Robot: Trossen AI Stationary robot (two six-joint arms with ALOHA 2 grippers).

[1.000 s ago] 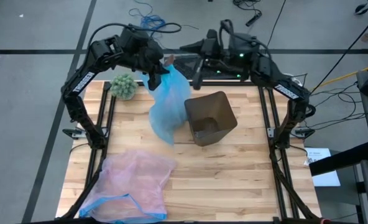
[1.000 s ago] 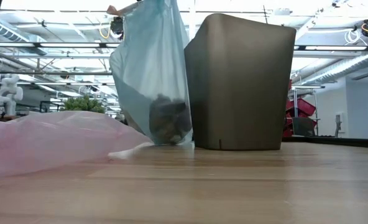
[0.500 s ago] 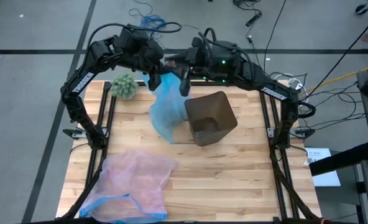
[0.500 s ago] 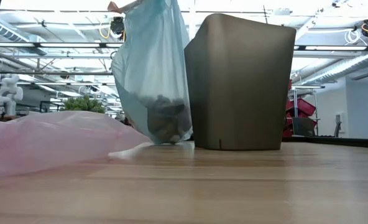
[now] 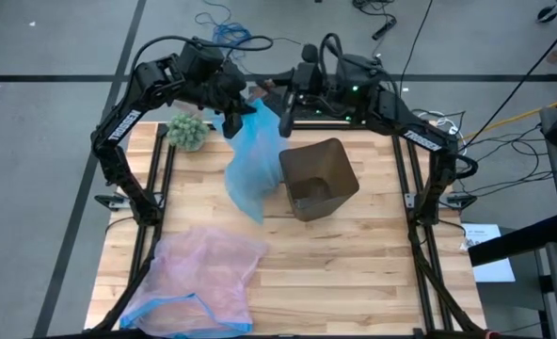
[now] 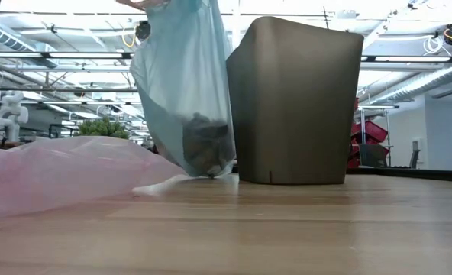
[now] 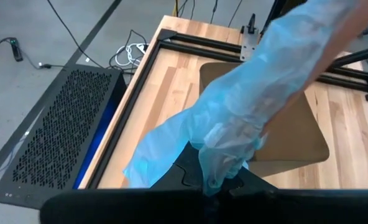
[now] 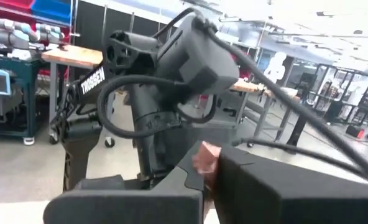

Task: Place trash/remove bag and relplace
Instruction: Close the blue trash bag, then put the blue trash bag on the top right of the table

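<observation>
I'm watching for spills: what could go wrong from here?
The left pincer holds the blue bag only by a bunched top edge; the trash weighs down its bottom, so the thin plastic might slip or tear. Swinging, it could knock the brown bin close beside it.

In the low view, the top of the light-blue bag (image 6: pixel 182 84) runs off the upper edge of the frame, so whatever holds it is cut out there. The dark lump low inside the bag (image 6: pixel 205 147) shows only as a shadow through the plastic; single scraps cannot be told apart. The brown bin (image 6: pixel 293 103) hides the table behind it.

In the high view, the pink bag (image 5: pixel 198 282) is cut by the bottom edge. At upper centre, the left gripper (image 5: pixel 233 105) is partly hidden by the bag's neck, and the right gripper (image 5: pixel 284 111) has its fingers shut.
</observation>
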